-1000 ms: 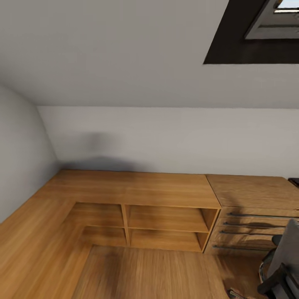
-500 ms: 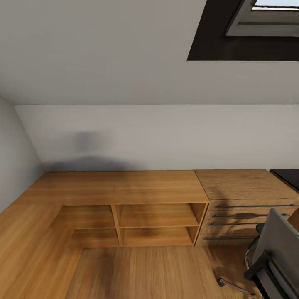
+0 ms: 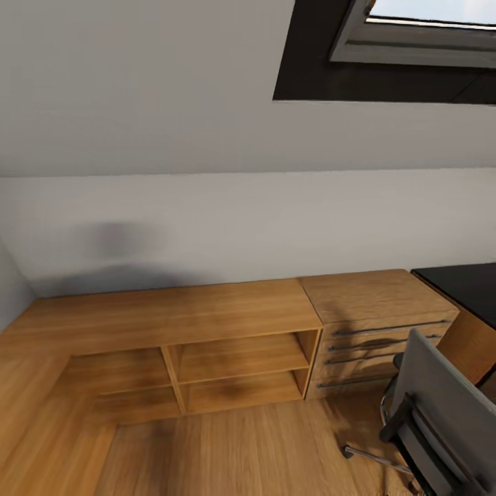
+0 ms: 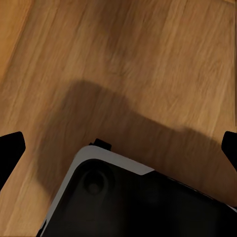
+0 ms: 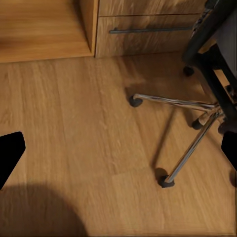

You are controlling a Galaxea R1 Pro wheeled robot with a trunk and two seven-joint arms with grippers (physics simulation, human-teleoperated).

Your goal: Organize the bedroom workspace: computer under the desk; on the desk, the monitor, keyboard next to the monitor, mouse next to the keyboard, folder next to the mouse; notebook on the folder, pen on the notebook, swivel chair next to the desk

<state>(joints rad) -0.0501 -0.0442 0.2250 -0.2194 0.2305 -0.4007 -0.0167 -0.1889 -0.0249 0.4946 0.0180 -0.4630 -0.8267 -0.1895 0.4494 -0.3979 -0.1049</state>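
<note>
A pale wall (image 3: 207,207) is filling the upper part of the head view, sloping up to a dark-framed skylight (image 3: 393,55) at the top right. Below it, a wooden floor (image 3: 241,448) is running under a long low wooden shelf unit (image 3: 186,331) with open compartments. Touching the shelf unit's right end, a light-wood dresser (image 3: 375,324) is showing four drawers with long metal handles. Just beyond the dresser, at the right edge, a corner of the black-topped desk (image 3: 465,286) is coming into view. In front of the dresser, the swivel chair (image 3: 441,406) is standing on the floor, near the desk, its grey back and a dark armrest showing. In the right wrist view its chrome legs and casters (image 5: 185,128) are spreading over the floor beside the dresser's bottom drawer. The right gripper (image 5: 118,150) is hanging above bare floor, its fingertips (image 5: 10,150) spread wide apart. The left gripper (image 4: 118,148) is also spread wide, fingertips (image 4: 10,148) at the frame edges, holding nothing, above the floor and a dark, pale-edged part of the robot (image 4: 133,202)
</note>
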